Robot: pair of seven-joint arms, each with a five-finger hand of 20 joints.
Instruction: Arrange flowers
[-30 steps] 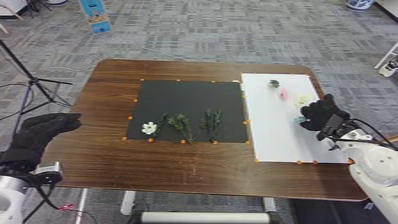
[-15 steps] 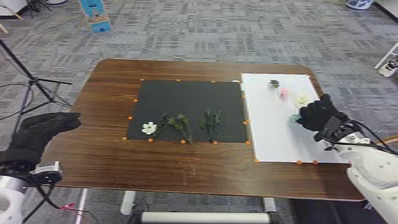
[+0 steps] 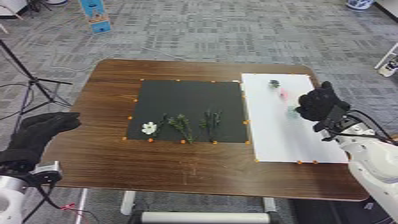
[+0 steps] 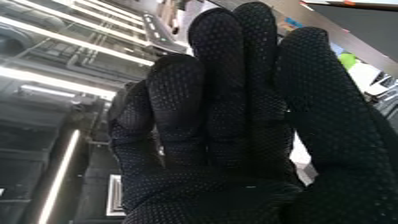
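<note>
Across the tabletop (image 3: 178, 172), arranging is looking unfinished: white flower (image 3: 148, 128) and green sprigs (image 3: 180, 125) are lying on black mat (image 3: 189, 100), pink flower (image 3: 283, 94) is waiting, right hand (image 3: 322, 104) is hovering with fingers curled

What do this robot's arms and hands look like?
The left arm and right arm have white, rounded casings, with black cables near the wrists. The left robot hand and right robot hand wear black fabric gloves; close up, the right glove shows a fine pattern of tiny pale dots.
</note>
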